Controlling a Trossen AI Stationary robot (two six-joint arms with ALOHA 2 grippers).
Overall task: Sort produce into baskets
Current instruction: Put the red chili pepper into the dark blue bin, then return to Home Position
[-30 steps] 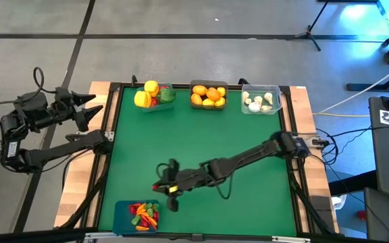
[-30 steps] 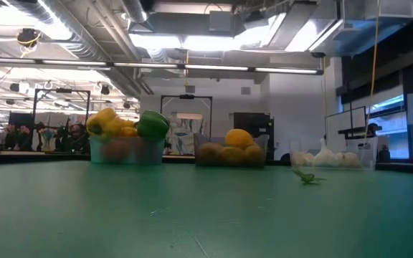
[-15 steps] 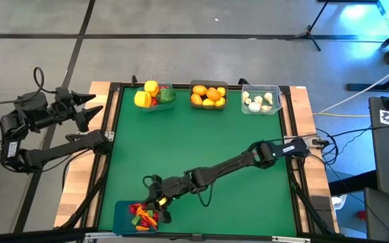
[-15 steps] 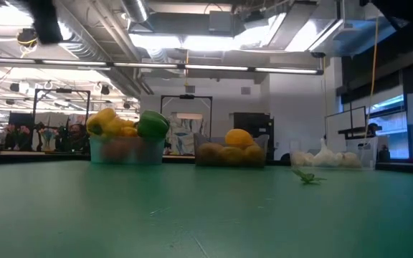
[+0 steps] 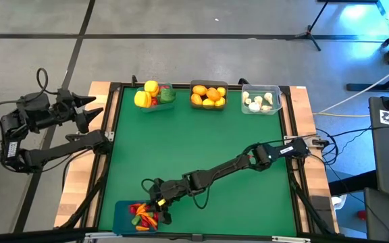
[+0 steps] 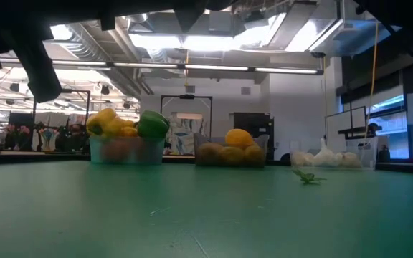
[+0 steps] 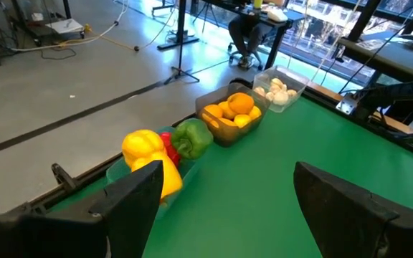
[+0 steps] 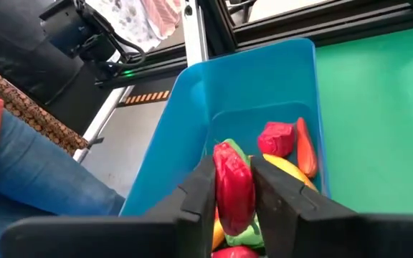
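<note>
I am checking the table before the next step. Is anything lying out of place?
Yes: a small green scrap, maybe a loose stem, lies alone on the green mat near its middle, in no basket.

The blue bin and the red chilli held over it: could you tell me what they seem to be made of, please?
The blue bin looks like opaque moulded plastic, with thin smooth walls and a soft sheen. The red chilli, clamped in the right gripper, looks like glossy toy plastic or rubber: its colour is uniform and a highlight runs along its side. Which of the two cannot be told.
</note>
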